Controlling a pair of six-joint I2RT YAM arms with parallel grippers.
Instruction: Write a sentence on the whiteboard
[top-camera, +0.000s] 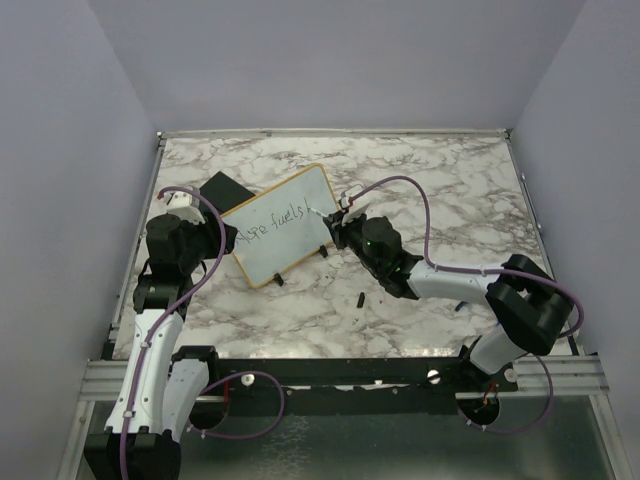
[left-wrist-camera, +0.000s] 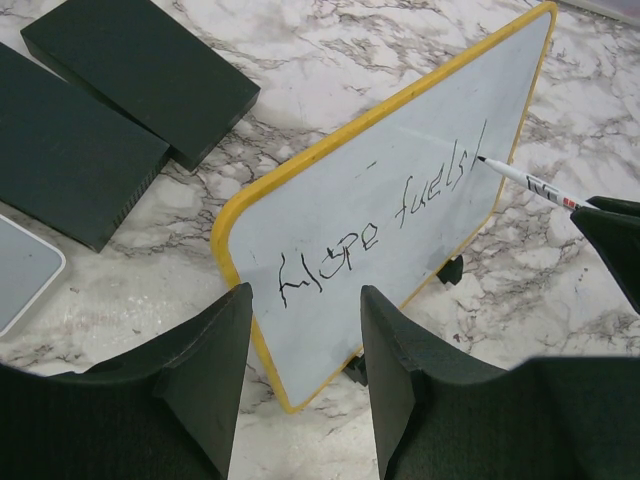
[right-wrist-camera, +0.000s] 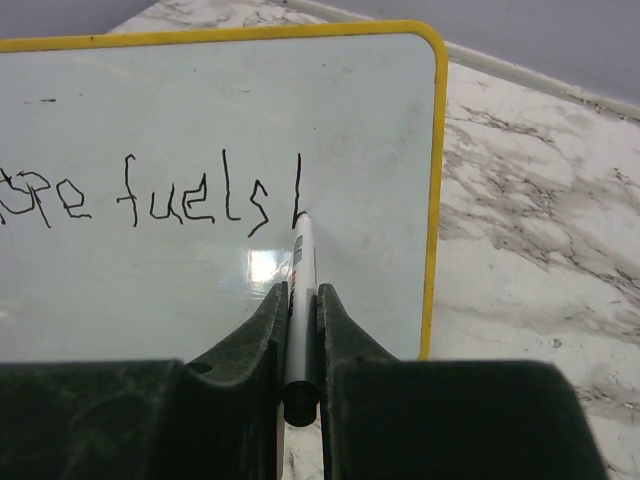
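Observation:
The whiteboard (top-camera: 285, 232) (left-wrist-camera: 330, 330) (right-wrist-camera: 150, 110), white with a yellow frame, stands tilted on black feet at the table's centre left. The sentence (top-camera: 272, 229) (left-wrist-camera: 372, 222) (right-wrist-camera: 150, 200) reads "Hope fuels" followed by one upright stroke. My right gripper (top-camera: 340, 220) (right-wrist-camera: 298, 290) is shut on a white marker (left-wrist-camera: 525, 182) (right-wrist-camera: 303, 255), whose tip touches the board at the foot of that stroke. My left gripper (top-camera: 222, 240) (left-wrist-camera: 305, 295) is open, its fingers up by the board's far left corner; I cannot tell whether they touch it.
Two flat black blocks (left-wrist-camera: 140, 60) (left-wrist-camera: 70, 150) lie behind the board at the left, seen as one dark shape (top-camera: 225, 188) from above. A white rounded object (left-wrist-camera: 20, 270) lies near them. A small black cap (top-camera: 359, 298) lies on the marble in front of the board.

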